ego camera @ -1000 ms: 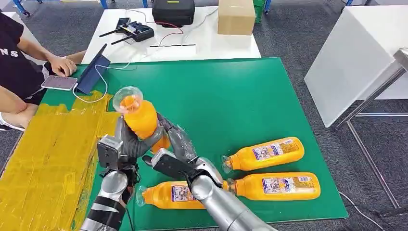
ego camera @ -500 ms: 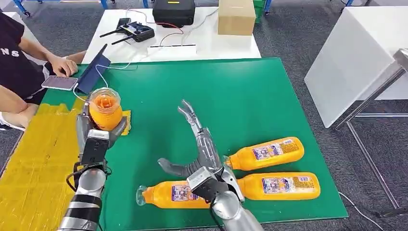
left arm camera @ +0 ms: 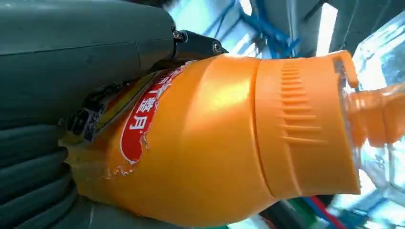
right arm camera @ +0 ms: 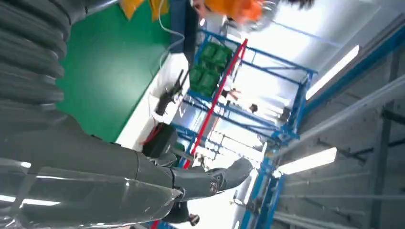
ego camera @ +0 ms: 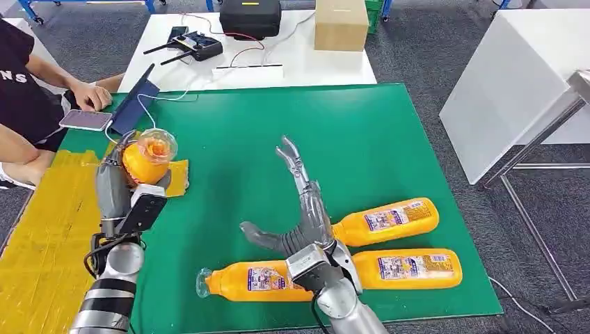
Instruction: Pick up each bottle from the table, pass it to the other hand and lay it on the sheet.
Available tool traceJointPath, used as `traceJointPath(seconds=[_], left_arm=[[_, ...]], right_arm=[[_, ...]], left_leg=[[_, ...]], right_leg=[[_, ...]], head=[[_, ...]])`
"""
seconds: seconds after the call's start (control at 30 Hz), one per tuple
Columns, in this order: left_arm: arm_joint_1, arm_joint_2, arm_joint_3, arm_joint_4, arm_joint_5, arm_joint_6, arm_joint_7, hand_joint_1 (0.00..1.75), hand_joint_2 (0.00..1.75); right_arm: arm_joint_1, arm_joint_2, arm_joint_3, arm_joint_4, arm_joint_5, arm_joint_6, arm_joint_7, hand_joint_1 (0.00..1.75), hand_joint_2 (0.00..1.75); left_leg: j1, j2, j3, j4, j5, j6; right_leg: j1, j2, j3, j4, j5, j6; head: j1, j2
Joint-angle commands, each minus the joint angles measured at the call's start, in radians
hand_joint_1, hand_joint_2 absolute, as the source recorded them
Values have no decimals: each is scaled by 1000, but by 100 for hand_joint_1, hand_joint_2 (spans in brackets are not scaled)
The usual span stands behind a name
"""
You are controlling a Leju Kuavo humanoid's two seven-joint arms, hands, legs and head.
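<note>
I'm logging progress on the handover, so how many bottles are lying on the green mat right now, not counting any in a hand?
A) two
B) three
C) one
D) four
B: three orange bottles lie on the green mat, at and, while a fourth bottle is held by the left hand.

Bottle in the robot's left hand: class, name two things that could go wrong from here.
1. The left hand holds the bottle by its lower body at the yellow sheet's edge; released here, it might roll onto the green mat.
2. The open right hand hovers above three lying bottles; lowering carelessly could nudge them.
</note>
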Motion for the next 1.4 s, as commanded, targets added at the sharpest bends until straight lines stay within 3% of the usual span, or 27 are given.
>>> traceJointPath(seconds=[0.03, 0.17, 0.3, 0.5, 0.8, 0.9, 0.93, 0.97, 1.4], left_arm=[[-194, 161, -13, 479, -263, -145, 169, 175, 175], [-293, 190, -41, 753, -354, -96, 213, 175, 175], [-324, 205, -41, 859, -384, -73, 253, 175, 175], [-353, 222, 47, 898, -285, -132, 186, 175, 175], [-327, 205, 85, 892, -222, -169, 97, 175, 175], [-326, 205, 76, 889, -238, -150, 117, 175, 175], [-328, 204, 76, 889, -243, -137, 128, 112, 175], [-331, 204, 80, 889, -242, -127, 128, 0, 175], [-339, 208, 86, 898, -229, -160, 112, 0, 175]], right_arm=[[-19, -58, -25, -51, -23, -20, -12, 0, 175], [-30, -75, -19, -58, -29, -14, -15, 0, 175], [-41, -87, -17, -52, -46, -9, -21, 0, 175], [-41, -103, -2, -39, -44, -18, -23, 0, 175], [-46, -117, -12, -38, -34, -25, -19, 0, 175], [-49, -117, -16, -32, -34, -22, -18, 0, 175], [-50, -117, -16, -30, -33, -19, -18, 0, 175], [-52, -117, -14, -28, -31, -16, -18, 0, 175], [-63, -115, -12, -14, -27, -11, -14, 0, 175]], left_leg=[[1, -2, 4, -1, 0, -1], [1, -4, 5, -2, 1, -2], [1, 2, 6, -1, -1, -1], [1, 5, 4, -1, -1, -1], [1, 6, 8, -2, -1, -1], [0, 5, 8, -2, -1, -1], [0, 4, 7, -1, 0, -1], [1, 5, 9, -1, -1, -1], [1, 3, 6, -1, 0, -1]], right_leg=[[1, -2, 5, -1, -1, -1], [2, -4, 7, -2, 0, -1], [1, 2, 5, -1, 0, -1], [1, 4, 4, 0, 0, 0], [1, 6, 6, -1, 0, 0], [0, 5, 7, -1, 0, 0], [0, 5, 6, -1, 1, 0], [1, 5, 7, -1, 0, 0], [1, 4, 6, -1, 0, 0]], head=[[0, 0], [0, 0], [0, 0], [0, 0], [0, 0], [0, 0], [0, 0], [0, 0], [0, 0]])
